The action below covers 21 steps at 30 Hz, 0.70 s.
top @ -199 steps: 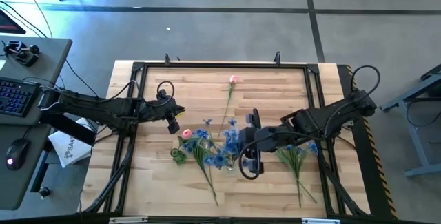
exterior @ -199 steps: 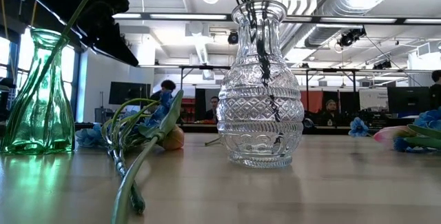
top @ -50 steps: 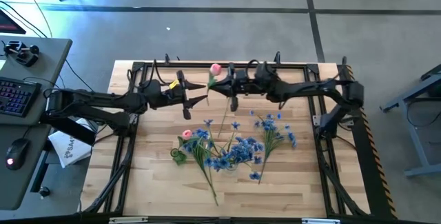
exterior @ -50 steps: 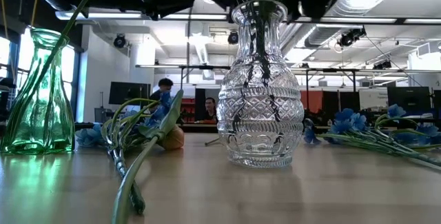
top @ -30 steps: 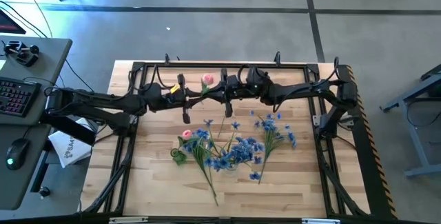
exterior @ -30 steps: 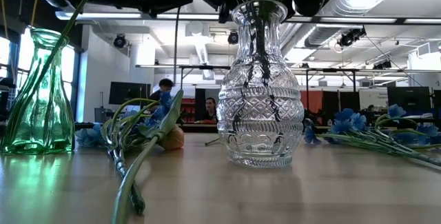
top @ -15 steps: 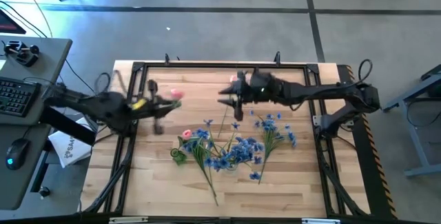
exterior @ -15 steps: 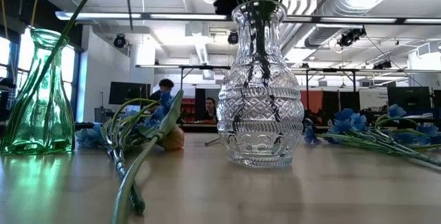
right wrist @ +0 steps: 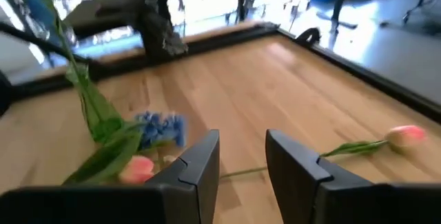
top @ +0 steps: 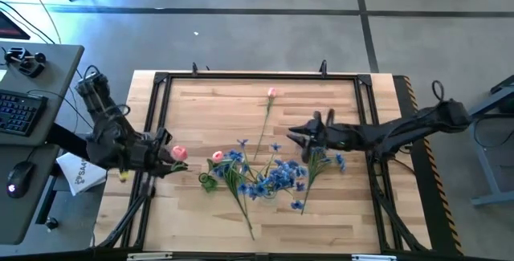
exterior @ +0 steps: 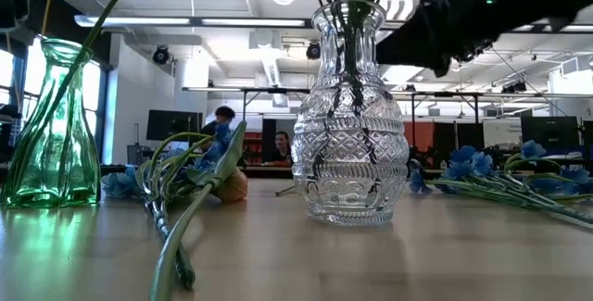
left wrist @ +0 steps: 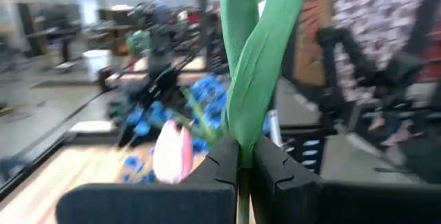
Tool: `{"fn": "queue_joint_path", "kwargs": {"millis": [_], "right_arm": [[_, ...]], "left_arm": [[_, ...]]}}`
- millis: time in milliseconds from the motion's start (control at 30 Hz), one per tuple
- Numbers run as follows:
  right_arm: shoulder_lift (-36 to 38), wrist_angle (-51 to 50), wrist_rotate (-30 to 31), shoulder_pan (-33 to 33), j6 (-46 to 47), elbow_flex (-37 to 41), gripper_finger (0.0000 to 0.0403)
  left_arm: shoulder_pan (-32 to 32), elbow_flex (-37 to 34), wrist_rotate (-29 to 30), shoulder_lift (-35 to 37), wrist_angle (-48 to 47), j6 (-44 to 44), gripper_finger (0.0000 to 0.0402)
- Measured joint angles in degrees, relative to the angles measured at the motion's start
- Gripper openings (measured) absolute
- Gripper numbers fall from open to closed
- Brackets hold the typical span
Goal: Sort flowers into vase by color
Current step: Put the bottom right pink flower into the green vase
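Left hand (left wrist: 241, 165) is clamping a green-stemmed pink tulip (top: 179, 153) at the worktop's (top: 209, 217) left edge — right hand (right wrist: 241, 156), fingers apart, is hovering mid-worktop.

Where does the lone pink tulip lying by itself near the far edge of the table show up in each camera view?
High view: lone pink tulip near the table's far edge, centre.
Right wrist view: at the right edge, lying on the wood.
Low view: cannot be made out.
Left wrist view: not in it; the left end effector grips another flower's green stem.
Shared landmark: the blue flowers.
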<state>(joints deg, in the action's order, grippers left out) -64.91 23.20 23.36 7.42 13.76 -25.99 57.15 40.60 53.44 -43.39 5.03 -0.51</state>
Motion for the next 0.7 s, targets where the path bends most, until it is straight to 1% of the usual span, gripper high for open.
{"fn": "queue_joint_path", "kwargs": {"millis": [67, 200, 400, 467, 567, 700], "right_arm": [[2.27, 2.46, 2.72, 1.84, -0.09, 2.65, 0.0113], [4.54, 6.81, 6.19, 4.60, -0.27, 5.06, 0.0113], [4.49, 9.19, 6.64, 6.66, -2.74, 5.17, 0.0113], [4.47, 9.29, 6.62, 6.67, -3.43, 5.17, 0.0113], [4.47, 9.38, 6.66, 6.62, -3.52, 5.17, 0.0113], [4.47, 9.22, 6.60, 6.62, -3.52, 5.17, 0.0113]], "left_arm": [[1.42, -0.11, 4.61, -2.19, 0.59, 0.85, 0.0000], [0.89, -1.29, 9.91, -6.24, 3.81, 2.73, 0.0000], [-0.18, -1.64, 20.16, -11.75, 5.33, 11.16, 0.0000], [-0.16, -1.65, 21.38, -12.99, 7.87, 12.21, 0.0000], [-0.09, -1.66, 21.41, -13.89, 12.00, 12.32, 0.0000], [-0.11, -1.65, 21.71, -14.24, 12.29, 12.40, 0.0000]]}}
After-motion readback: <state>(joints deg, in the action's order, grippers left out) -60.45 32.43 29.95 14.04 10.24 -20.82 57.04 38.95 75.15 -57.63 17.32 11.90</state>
